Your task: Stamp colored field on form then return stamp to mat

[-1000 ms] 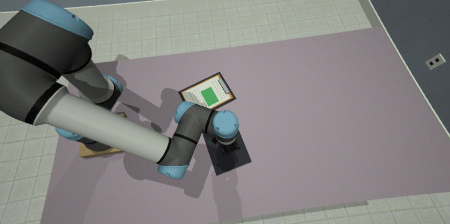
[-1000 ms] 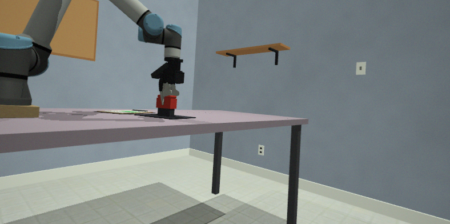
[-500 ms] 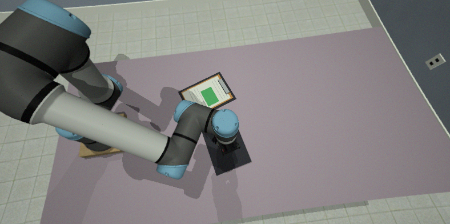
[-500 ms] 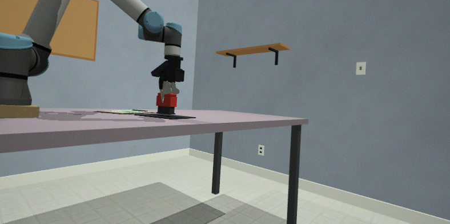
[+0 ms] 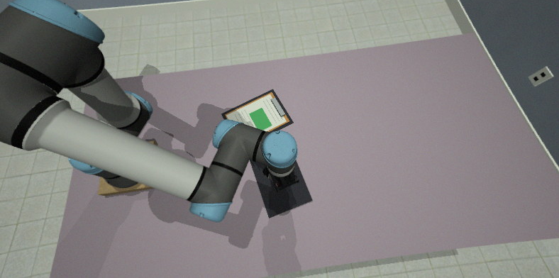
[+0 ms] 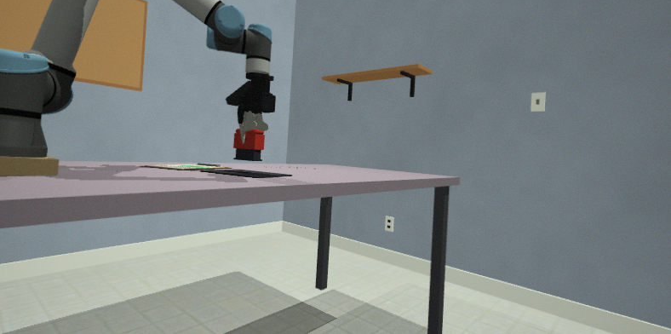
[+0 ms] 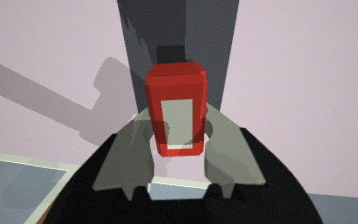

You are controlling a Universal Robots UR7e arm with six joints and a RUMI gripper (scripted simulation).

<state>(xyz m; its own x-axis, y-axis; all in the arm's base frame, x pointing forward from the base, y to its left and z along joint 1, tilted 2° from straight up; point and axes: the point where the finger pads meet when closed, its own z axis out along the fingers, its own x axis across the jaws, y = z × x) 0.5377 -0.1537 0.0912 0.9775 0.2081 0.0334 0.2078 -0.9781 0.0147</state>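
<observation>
My gripper (image 6: pixel 249 130) is shut on the red stamp (image 6: pixel 249 141) and holds it upright a little above the dark mat (image 6: pixel 249 173). In the wrist view the stamp (image 7: pixel 176 107) sits between the two grey fingers, with the mat (image 7: pixel 178 45) below it. In the overhead view the wrist hides the stamp; the mat (image 5: pixel 285 191) lies under it. The clipboard form (image 5: pixel 257 111) with its green field (image 5: pixel 260 118) lies just beyond the mat, partly hidden by the arm.
The arm's base stands on a wooden block (image 5: pixel 117 186) at the table's left. A wooden shelf (image 6: pixel 377 73) hangs on the wall behind. The table's right edge (image 6: pixel 445 181) is far from the mat.
</observation>
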